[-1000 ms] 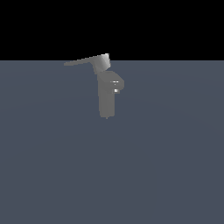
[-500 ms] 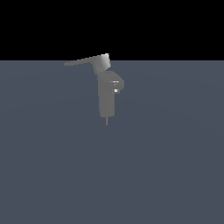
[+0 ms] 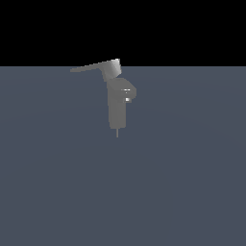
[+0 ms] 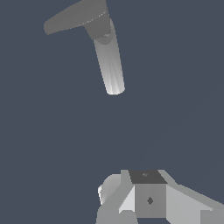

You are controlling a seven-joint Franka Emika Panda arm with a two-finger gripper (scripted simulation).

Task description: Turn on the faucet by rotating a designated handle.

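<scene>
The faucet (image 3: 117, 108) stands as 1 upright blocky grey column on the flat grey-blue ground (image 3: 192, 182), slightly toward the exterior view's left of centre, with a short stubby spout (image 3: 129, 92) projecting toward the exterior view's right. The handle (image 3: 93, 67) sits on top: 1 long, thin, flat lever on a wedge-shaped hub (image 3: 113, 69), extending toward the exterior view's left and roughly level. In the wrist view the faucet (image 4: 110, 65) and its handle (image 4: 74, 17) lie well apart from the gripper (image 4: 140, 201), of which only blocky white and grey body parts are visible at the frame edge. The fingertips are not shown, so whether the jaws stand wide or narrow cannot be told; nothing is seen held. In the exterior view the arm does not appear. Handling assessment: the assembly looks rigid and fixed at its base, so it should not shift or deform under load; the handle is likely to pivot about the hub only. The matte surface suggests moderate friction, but the thin flat profile offers little grip area. Recommended contact point: the outer end of the lever, far from the hub, where leverage is greatest. A side push against the flat edge is probably sufficient; a pinch across the thin section is the alternative.
</scene>
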